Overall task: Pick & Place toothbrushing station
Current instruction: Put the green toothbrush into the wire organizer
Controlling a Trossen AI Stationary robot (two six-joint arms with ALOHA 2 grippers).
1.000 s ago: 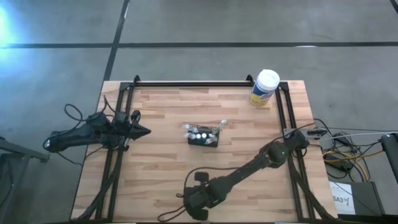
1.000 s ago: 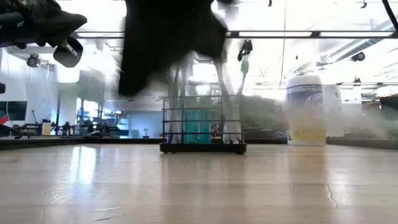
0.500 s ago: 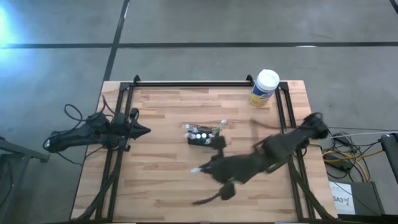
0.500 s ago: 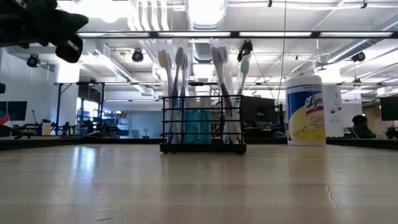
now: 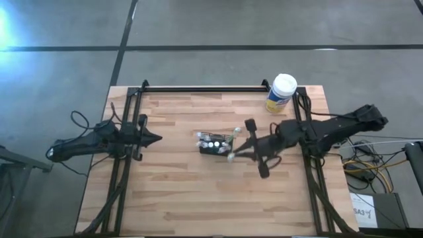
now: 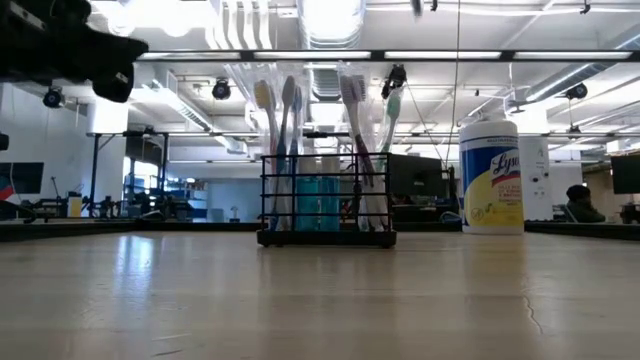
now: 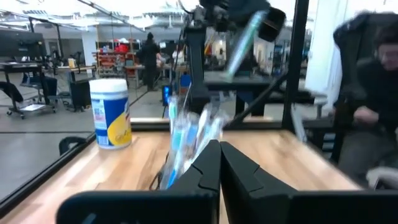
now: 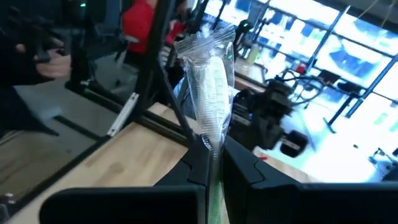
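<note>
The black mesh holder [image 5: 216, 145] stands on its base at the table's middle, with several toothbrushes upright in it; it also shows in the low view [image 6: 325, 205]. My right gripper [image 5: 236, 152] hovers just right of the holder, shut on a toothbrush in a clear wrapper [image 8: 209, 74], whose head [image 5: 229, 157] is white. The left wrist view shows this greenish brush [image 7: 242, 38] tilted above the holder. My left gripper [image 5: 156, 139] is shut and empty at the table's left side. My right gripper pinches the wrapped toothbrush's handle [image 8: 212, 152] between its two fingers, just behind the head. The brush lies across the fingers, its head sticking out to one side. The fingers come from the table's right, slanting down. The brush is lifted clear of the table.
A yellow canister with a white lid [image 5: 282, 94] stands at the far right corner, also seen in the low view [image 6: 492, 175]. Black rails [image 5: 205, 88] run along the table's far, left and right sides. People show in the room behind.
My right gripper has swung from the table's near edge toward the far edge and up to the holder's right side, its arm sweeping out to the right. The wrapped toothbrush has come with it, clear of the table.
</note>
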